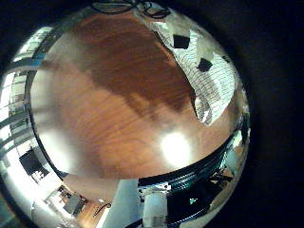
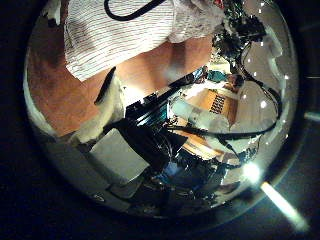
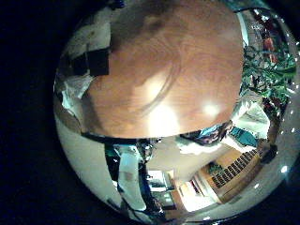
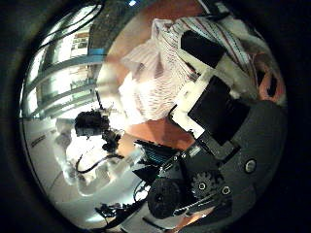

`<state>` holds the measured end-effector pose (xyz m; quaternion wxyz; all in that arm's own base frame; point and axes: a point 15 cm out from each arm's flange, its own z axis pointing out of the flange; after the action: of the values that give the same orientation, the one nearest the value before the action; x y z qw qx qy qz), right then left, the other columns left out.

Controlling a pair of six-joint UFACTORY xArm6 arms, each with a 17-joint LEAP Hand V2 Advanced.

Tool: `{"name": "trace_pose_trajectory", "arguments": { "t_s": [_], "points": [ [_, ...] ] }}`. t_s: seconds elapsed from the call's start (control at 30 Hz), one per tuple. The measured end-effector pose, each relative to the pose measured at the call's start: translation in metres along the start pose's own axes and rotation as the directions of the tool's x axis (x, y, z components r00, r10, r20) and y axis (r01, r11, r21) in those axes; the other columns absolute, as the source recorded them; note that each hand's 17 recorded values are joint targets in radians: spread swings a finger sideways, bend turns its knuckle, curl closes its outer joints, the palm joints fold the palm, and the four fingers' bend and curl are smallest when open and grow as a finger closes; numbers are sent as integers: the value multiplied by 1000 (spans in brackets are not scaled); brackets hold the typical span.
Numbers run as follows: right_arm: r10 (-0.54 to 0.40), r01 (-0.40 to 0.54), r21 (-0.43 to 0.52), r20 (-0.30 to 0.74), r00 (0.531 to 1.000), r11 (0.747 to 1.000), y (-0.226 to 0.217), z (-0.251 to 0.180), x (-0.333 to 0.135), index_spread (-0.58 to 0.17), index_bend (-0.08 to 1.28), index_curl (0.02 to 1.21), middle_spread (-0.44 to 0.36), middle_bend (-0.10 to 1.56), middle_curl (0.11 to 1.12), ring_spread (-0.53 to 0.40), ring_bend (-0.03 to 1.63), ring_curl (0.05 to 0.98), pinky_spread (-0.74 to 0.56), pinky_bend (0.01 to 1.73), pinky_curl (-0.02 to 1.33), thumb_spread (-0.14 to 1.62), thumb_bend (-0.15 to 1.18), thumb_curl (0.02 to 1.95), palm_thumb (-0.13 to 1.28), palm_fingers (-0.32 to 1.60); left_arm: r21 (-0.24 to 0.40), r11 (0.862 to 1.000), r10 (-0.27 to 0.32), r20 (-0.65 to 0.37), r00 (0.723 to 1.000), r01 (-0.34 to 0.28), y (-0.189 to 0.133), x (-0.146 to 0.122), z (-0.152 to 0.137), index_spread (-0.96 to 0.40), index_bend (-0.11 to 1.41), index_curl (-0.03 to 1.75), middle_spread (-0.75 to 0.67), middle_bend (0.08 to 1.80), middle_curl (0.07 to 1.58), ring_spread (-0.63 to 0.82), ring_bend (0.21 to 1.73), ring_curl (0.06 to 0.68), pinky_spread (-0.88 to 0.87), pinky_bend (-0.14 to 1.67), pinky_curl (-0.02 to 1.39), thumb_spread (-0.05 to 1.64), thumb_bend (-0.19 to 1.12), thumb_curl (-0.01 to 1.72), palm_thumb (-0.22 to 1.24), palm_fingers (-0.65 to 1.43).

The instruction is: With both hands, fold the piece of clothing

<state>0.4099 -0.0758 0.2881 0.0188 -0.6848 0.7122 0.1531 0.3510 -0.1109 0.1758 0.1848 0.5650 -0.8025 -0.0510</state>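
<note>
The piece of clothing is a pale striped cloth. In the left little finger side view the cloth [image 1: 211, 81] hangs close to the palm, with the left hand's dark fingertips [image 1: 181, 41] pressed into it. The left thumb side view shows the cloth [image 2: 125, 35] bunched close above the table, a finger [image 2: 105, 108] reaching toward it. The right hand's fingertips [image 3: 92, 62] lie on the cloth [image 3: 73, 86] at the view's edge. In the right thumb side view the fingers [image 4: 219, 70] are curled over the gathered cloth [image 4: 160, 63]. Both palms are well above the table.
The wooden table top [image 1: 114, 104] lies bare below both hands, also seen as the table [image 3: 169, 66] under the right palm. Room furniture and equipment [image 2: 215, 100] stand beyond the table's edge.
</note>
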Motion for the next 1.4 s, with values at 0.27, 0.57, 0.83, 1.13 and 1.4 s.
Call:
{"name": "trace_pose_trajectory", "arguments": {
  "t_s": [0.27, 0.57, 0.83, 1.13, 1.4],
  "points": [
    [-92, 91, -18, -49, 995, 996, 13, -16, -122, -217, 1159, 777, -101, 1371, 704, -186, 1423, 661, -183, 1262, 816, 1197, 91, 835, 986, 1158, 13, 998, -54, -25, 998, 54, 9, -34, -11, -177, 202, 499, 1, 202, 419, 0, 647, 285, 77, 183, 558, 1191, -16, 382, 590, 349],
    [-245, 234, -100, -114, 963, 967, 29, 38, -248, -212, 1176, 762, -101, 1372, 694, -186, 1424, 662, -194, 1235, 847, 1188, 60, 875, 984, 1162, 103, 962, -247, -79, 966, 254, 70, -122, -58, -196, 209, 512, -24, 205, 431, -16, 636, 277, 70, 189, 527, 1180, -17, 385, 593, 381],
    [-349, 315, -208, -153, 925, 926, -4, 117, -317, -214, 1181, 747, -101, 1374, 689, -184, 1428, 661, -205, 1217, 872, 1189, 19, 896, 948, 1164, 130, 923, -355, -79, 931, 363, 125, -176, -62, -200, 194, 516, -32, 200, 437, -29, 637, 272, 54, 193, 512, 1175, -11, 394, 622, 401],
    [-436, 400, -254, -101, 894, 880, -28, 160, -352, -289, 639, 658, -148, 1134, 607, -238, 1395, 602, -405, 1152, 771, 1242, -14, 790, 731, 697, 125, 902, -401, -105, 910, 412, 166, -200, -52, -213, 200, 524, -47, 198, 443, -45, 635, 266, 45, 190, 495, 1174, -16, 400, 636, 413],
    [-552, 577, -293, 169, 816, 763, 0, 137, -362, -392, 502, 538, -136, 744, 467, -110, 1027, 453, -50, 928, 683, 1298, 16, 727, 803, -22, 120, 906, -395, -104, 913, 406, 163, -202, -52, -223, 199, 531, -49, 196, 449, -48, 626, 261, 32, 195, 486, 1171, -16, 404, 639, 422]
  ]
}}
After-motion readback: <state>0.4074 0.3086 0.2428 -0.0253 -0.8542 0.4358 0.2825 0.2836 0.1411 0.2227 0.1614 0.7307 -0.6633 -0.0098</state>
